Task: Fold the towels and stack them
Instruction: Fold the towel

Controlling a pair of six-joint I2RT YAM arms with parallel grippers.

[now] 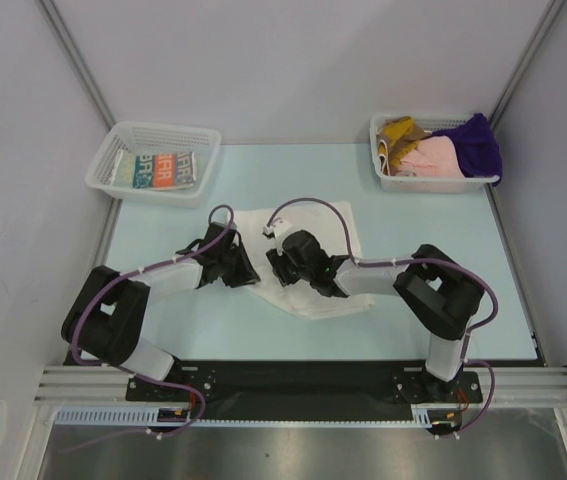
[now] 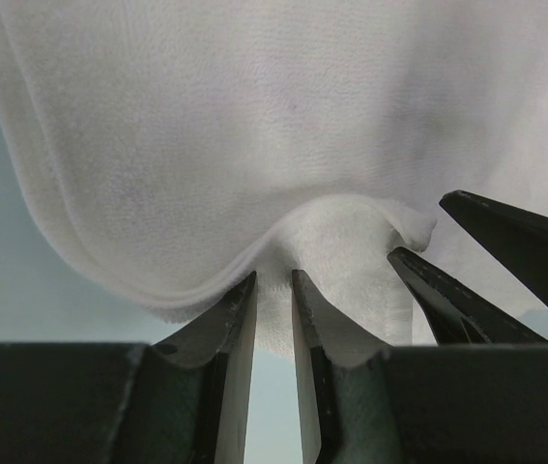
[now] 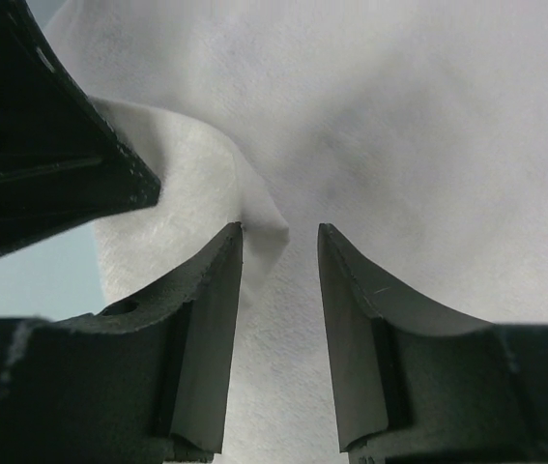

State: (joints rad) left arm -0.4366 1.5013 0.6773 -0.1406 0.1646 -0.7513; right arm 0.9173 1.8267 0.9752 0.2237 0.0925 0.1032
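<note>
A plain white towel [image 1: 323, 225] lies part folded in the middle of the light blue table [image 1: 474, 269]. Both grippers meet at its near-left edge. My left gripper [image 1: 253, 272] [image 2: 274, 275] has its jaws a narrow gap apart, with the tips against the raised edge of the top layer [image 2: 283, 208]; white cloth shows between them. My right gripper [image 1: 278, 265] [image 3: 279, 227] is open, and a small peaked corner of the towel [image 3: 269, 222] stands between its tips. Its fingers [image 2: 476, 227] show at the right of the left wrist view.
At the back left, a white mesh basket [image 1: 103, 175] holds a folded orange-teal-white print towel [image 1: 163, 170]. Another basket [image 1: 433, 185] at the back right holds mustard [image 1: 400, 128], pink [image 1: 433, 158] and purple [image 1: 473, 145] towels. Grey walls enclose the table.
</note>
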